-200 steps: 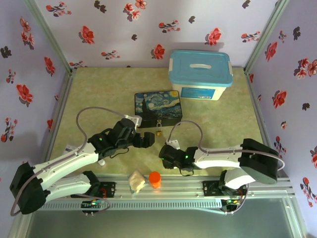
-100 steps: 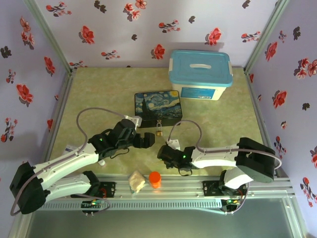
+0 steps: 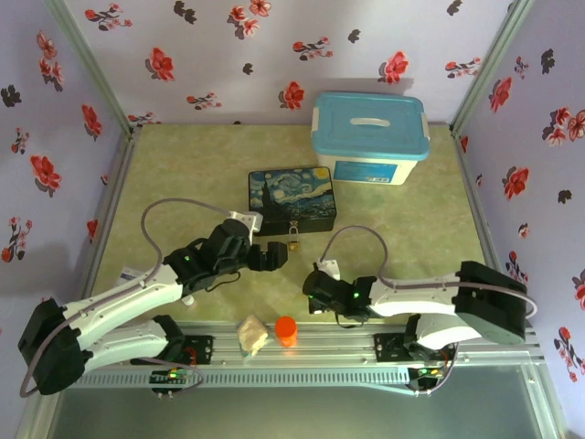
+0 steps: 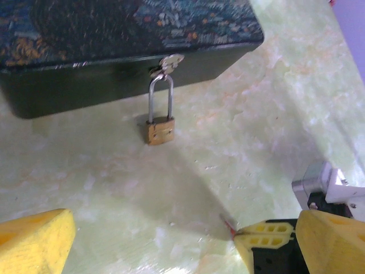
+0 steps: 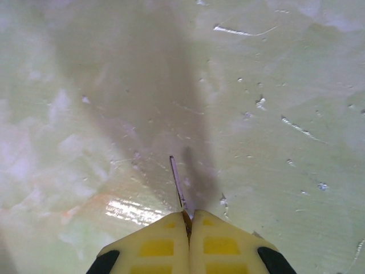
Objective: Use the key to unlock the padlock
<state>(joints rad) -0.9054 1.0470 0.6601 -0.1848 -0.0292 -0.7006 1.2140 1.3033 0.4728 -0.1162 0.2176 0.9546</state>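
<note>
The small brass padlock (image 4: 159, 130) hangs by its silver shackle from the clasp of the painted tin (image 4: 114, 45) and rests on the table; from above, the padlock (image 3: 292, 242) sits at the tin's (image 3: 292, 198) front edge. My right gripper (image 5: 189, 220) is shut on the key (image 5: 178, 181), whose thin dark blade sticks out forward just above the table. From above, the right gripper (image 3: 313, 297) lies a short way near-right of the padlock. My left gripper (image 4: 182, 245) is open and empty, facing the padlock; from above, the left gripper (image 3: 271, 258) is just near-left of it.
A blue-lidded plastic box (image 3: 370, 137) stands behind the tin. An orange cap (image 3: 286, 329) and a crumpled white lump (image 3: 251, 336) lie at the near edge between the arm bases. Flowered walls close in the table on three sides.
My right gripper has shut on the key and drawn slightly right and nearer the table's front edge. The left arm has stayed put.
</note>
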